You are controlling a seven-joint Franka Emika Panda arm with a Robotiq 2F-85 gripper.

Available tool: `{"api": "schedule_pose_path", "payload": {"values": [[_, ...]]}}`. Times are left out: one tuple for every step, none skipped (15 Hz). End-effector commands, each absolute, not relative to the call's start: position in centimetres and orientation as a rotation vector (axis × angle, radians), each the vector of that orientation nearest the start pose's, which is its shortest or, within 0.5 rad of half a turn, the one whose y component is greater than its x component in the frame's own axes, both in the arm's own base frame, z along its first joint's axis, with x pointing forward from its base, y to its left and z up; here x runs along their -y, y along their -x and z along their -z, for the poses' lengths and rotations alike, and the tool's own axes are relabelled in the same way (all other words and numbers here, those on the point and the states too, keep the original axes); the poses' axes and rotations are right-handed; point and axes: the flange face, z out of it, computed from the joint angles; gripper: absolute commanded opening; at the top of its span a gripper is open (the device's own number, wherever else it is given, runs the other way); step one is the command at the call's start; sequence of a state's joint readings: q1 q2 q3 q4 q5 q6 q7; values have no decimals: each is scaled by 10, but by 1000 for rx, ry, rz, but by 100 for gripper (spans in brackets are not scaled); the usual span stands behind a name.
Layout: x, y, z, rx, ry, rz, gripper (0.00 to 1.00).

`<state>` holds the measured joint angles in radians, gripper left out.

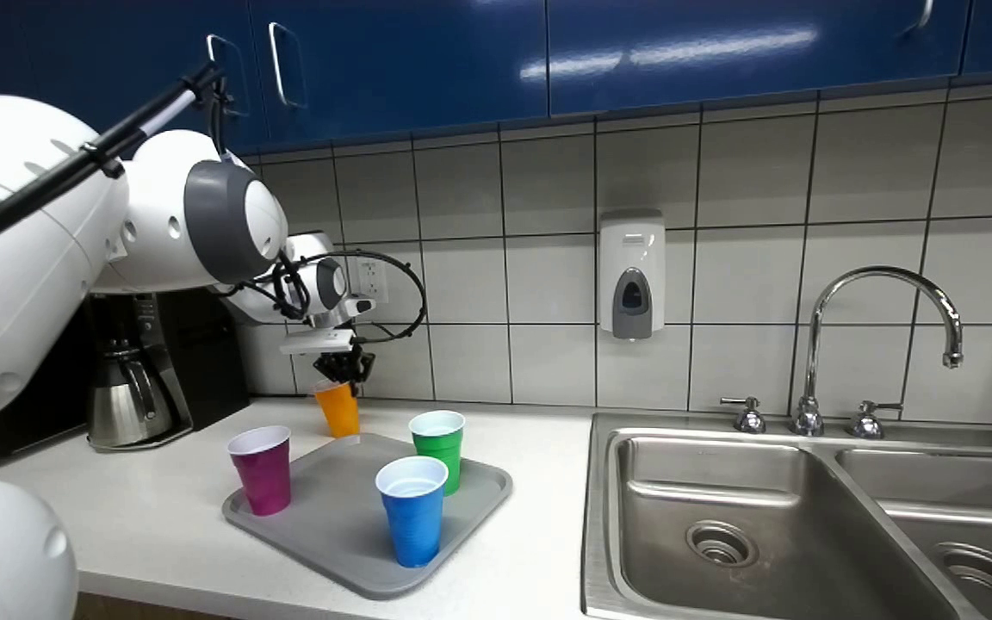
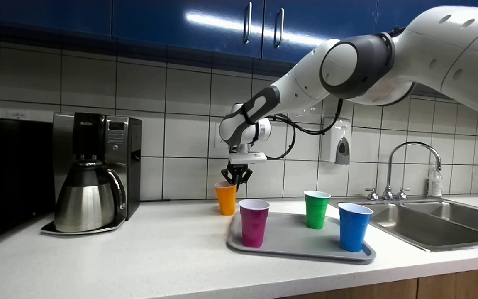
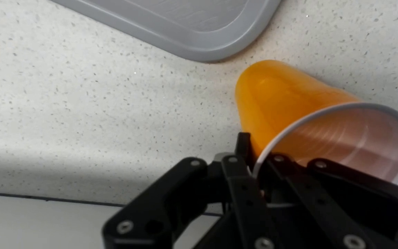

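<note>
hogging the right side is your sink (image 1: 604,499), with the gray tray (image 2: 288,236) sitting left of it. your gripper (image 3: 258,162) is clamped on the wall of the orange cup (image 2: 225,201), one finger inside and one out, just off the tray's far left corner. on the tray: blue cup (image 2: 354,228) near right, purple cup (image 2: 254,227) left, green cup (image 2: 316,211) on the far side.

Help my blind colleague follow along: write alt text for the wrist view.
A black gripper pinches the rim of an orange cup at right. Behind lies a speckled white countertop, with the corner of a gray tray at the top.
</note>
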<state>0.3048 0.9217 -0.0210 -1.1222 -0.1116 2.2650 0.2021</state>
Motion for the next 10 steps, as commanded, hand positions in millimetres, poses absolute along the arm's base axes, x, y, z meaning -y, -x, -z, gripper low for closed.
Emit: {"api": "schedule_pose_path", "payload": {"values": [[-228, -759, -285, 227, 3144, 418, 1], [-228, -759, -286, 228, 3142, 423, 1], [-227, -760, -287, 229, 3137, 431, 1], [-226, -761, -288, 229, 3133, 438, 1], [-225, -761, -289, 228, 3131, 445, 1], [-224, -762, -290, 228, 3129, 450, 1], [-224, -761, -291, 226, 3130, 447, 1], [-223, -760, -293, 229, 3134, 447, 1], [-223, -759, -294, 232, 3134, 439, 1], [-222, -757, -295, 240, 3128, 422, 1]]}}
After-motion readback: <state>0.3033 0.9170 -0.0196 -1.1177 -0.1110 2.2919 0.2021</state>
